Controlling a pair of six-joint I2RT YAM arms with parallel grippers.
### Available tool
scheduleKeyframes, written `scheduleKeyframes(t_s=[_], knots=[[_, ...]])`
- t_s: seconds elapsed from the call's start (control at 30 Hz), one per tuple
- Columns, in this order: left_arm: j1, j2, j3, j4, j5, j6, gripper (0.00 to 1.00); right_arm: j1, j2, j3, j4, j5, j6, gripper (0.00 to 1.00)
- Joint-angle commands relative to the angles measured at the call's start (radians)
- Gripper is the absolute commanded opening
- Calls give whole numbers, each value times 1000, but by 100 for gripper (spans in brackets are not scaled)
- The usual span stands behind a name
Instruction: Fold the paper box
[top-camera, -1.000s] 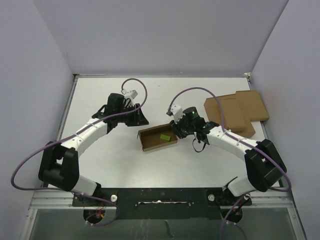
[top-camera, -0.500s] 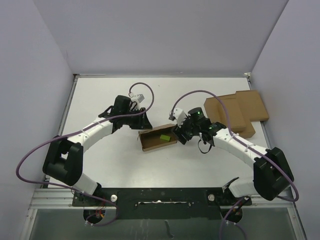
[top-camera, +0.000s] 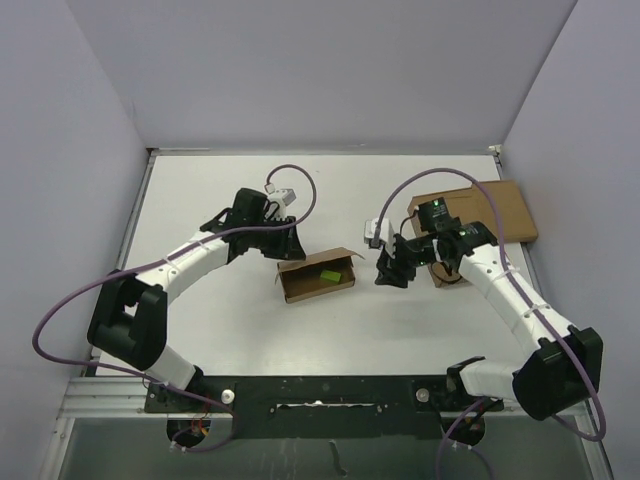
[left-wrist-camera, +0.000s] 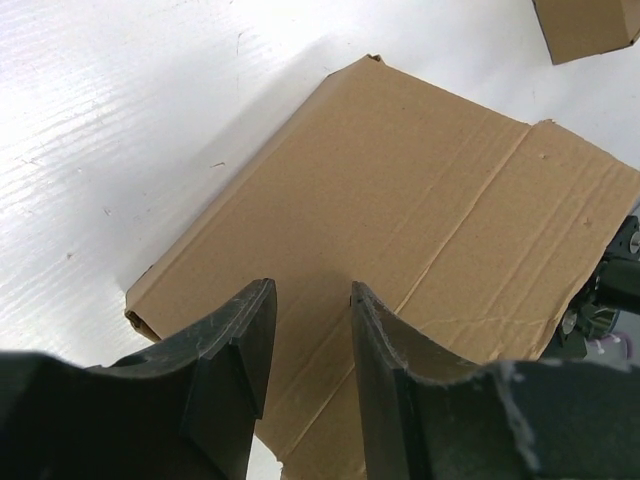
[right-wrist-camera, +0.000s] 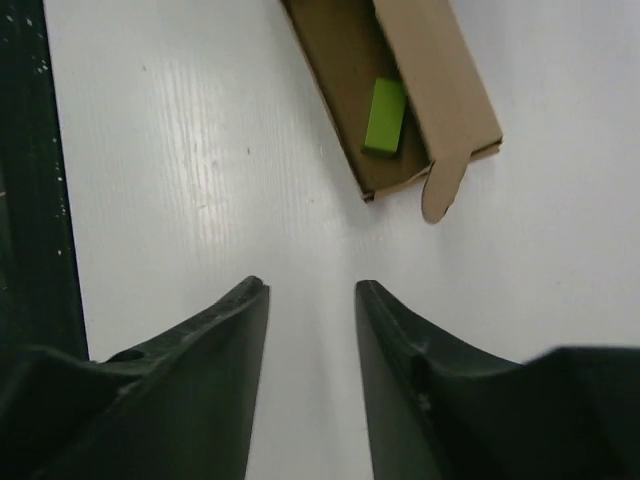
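The left tool (left-wrist-camera: 312, 295) is held with its fingers apart, nothing clamped between them, close over a flat brown panel of the paper box (left-wrist-camera: 420, 200). The right tool (right-wrist-camera: 310, 290) is likewise parted and empty, over bare counter (right-wrist-camera: 180, 150) just beside the box's right end. The box is laid open mid-counter between both tools, with a green block (right-wrist-camera: 384, 117) seen inside.

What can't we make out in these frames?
1. Top view: whether the left end effector touches the paper box; its own wrist hides the fingertips.
2. Right wrist view: the box's far end, cut off by the top edge.
3. Green block in the box: its underside, hidden in every view.
4. Top view: cardboard slab, partly behind the right arm.
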Motion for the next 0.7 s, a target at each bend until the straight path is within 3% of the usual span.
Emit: scheduleKeyframes(t_s=[0.0,0.3,0.53,0.67], knots=[[-9,27,37,-8,-5,42,34,-8,-4,183,-129,-205,-50,37],[-9,41,14,4,17,47,32,88,236,380,67,-172,243,5],[-8,59,21,-13,29,53,31,112,434,436,101,-161,294,1],[-8,74,27,-26,35,56,29,155,465,375,127,-150,288,1]])
